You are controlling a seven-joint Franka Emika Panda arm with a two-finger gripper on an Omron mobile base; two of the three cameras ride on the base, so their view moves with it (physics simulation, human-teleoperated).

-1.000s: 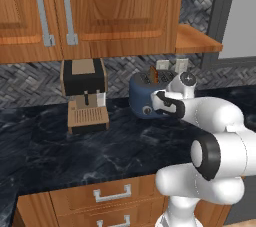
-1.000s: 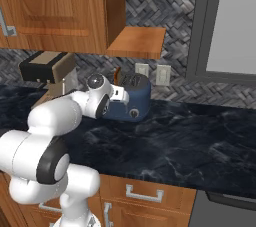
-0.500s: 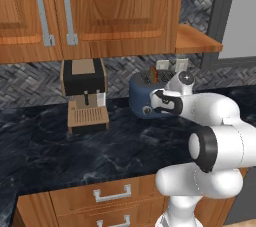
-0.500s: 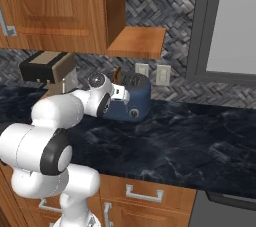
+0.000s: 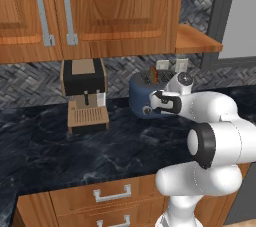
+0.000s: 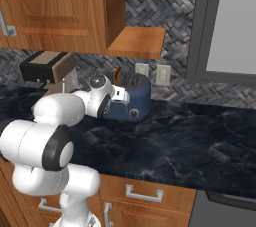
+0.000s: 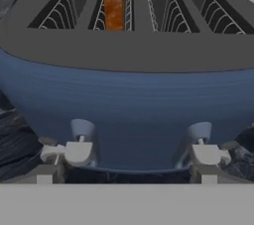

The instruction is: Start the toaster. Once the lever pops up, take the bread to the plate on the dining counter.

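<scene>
One slice of bread (image 7: pixel 113 2) stands upright in the toaster (image 5: pixel 146 97), in a slot at 11 o'clock in the hand view. That toaster sits on the dark bench (image 5: pixel 60 151), at 3 o'clock from the coffee machine (image 5: pixel 84 95). Released and spread wide, the end effector (image 7: pixel 128 153) faces the toaster's blue front, gripping nothing.

toaster (image 7: pixel 129 105): smooth matt blue shell, grey top; counter (image 5: pixel 100 151): glossy black marble; cabinets (image 5: pixel 120 11): wood
</scene>
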